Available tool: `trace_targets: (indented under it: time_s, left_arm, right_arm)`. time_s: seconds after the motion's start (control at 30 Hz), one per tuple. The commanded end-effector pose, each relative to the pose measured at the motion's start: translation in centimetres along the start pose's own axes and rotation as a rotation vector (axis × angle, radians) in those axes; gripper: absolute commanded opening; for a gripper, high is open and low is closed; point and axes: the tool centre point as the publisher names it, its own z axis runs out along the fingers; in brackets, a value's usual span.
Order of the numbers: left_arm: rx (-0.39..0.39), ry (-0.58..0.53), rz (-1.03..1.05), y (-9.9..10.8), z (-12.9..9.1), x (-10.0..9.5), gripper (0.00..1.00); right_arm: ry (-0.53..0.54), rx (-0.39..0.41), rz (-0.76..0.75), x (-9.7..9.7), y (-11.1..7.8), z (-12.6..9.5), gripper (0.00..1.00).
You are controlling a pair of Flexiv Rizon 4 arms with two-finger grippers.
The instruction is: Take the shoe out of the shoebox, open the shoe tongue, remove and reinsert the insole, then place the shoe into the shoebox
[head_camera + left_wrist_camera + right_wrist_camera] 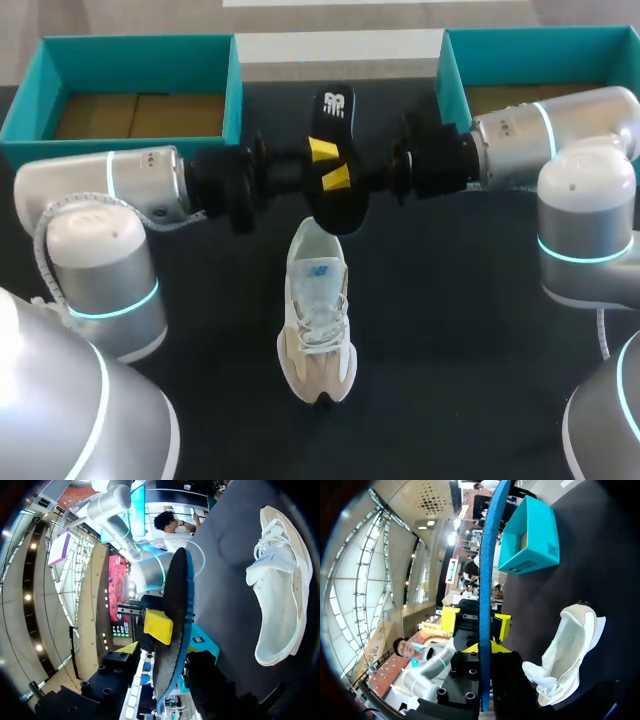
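Insole (338, 205) is up in the air over mid-bench, between the two arms. The head view shows its black face, the left wrist view both that face and the edge, the right wrist view only its edge. Right jaws grip the insole: one yellow pad (158, 626) lies flat on the black face, the other finger is hidden behind the insole. Left jaws are open and straddle the insole's edge. One finger (451, 621) stands clear of it, the other (503, 626) is just beside it, contact hard to make out. Shoe (318, 325) sits upright on the bench (450, 380) at 6 o'clock from the insole, toe toward 6, apart from both jaws. Teal boxes sit at 10 o'clock (120, 45) and 2 o'clock (530, 33). The second is partly covered by the right arm and cut off at the frame edge.
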Motion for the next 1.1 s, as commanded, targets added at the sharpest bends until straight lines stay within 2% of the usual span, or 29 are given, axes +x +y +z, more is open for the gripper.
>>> trace_targets:
  time_s: [0.03,0.17,0.33,0.43,0.57,0.63,0.73,0.83,0.97,1.1]
  left_arm:
    - [-0.051,0.058,-0.087,-0.2,-1.9,-1.2,1.00]
    - [-0.074,0.121,-0.218,0.2,-3.9,-1.1,1.00]
    - [-0.079,0.180,-0.357,0.6,-6.4,-0.9,1.00]
    - [-0.094,0.247,-0.463,0.7,-7.6,0.7,1.00]
    - [-0.112,0.273,-0.651,0.7,-9.0,3.0,1.00]
    - [-0.110,0.290,-0.724,0.5,-9.4,3.8,1.00]
    - [-0.110,0.290,-0.724,0.5,-9.4,3.8,1.00]
    - [-0.110,0.290,-0.724,0.5,-9.4,3.8,1.00]
    - [-0.110,0.290,-0.724,0.5,-9.4,3.8,1.00]
    - [-0.110,0.290,-0.724,0.5,-9.4,3.8,1.00]
  right_arm:
    - [-0.025,-0.017,-0.009,-0.3,0.1,-0.1,0.00]
    - [-0.015,-0.092,-0.100,-0.6,0.4,-0.5,0.00]
    - [-0.038,-0.135,-0.215,-0.6,0.7,-0.9,0.00]
    - [-0.067,-0.147,-0.291,-0.4,1.0,-1.0,0.00]
    - [-0.087,-0.172,-0.395,-0.2,1.3,-1.0,0.00]
    - [-0.082,-0.188,-0.442,0.1,1.5,-1.1,0.00]
    - [-0.065,-0.196,-0.514,0.4,1.9,-1.0,0.00]
    - [-0.057,-0.192,-0.568,0.7,2.2,-1.0,0.00]
    - [-0.040,-0.147,-0.660,1.3,2.5,-0.7,0.00]
    - [-0.054,-0.098,-0.650,1.2,2.5,-0.5,0.00]
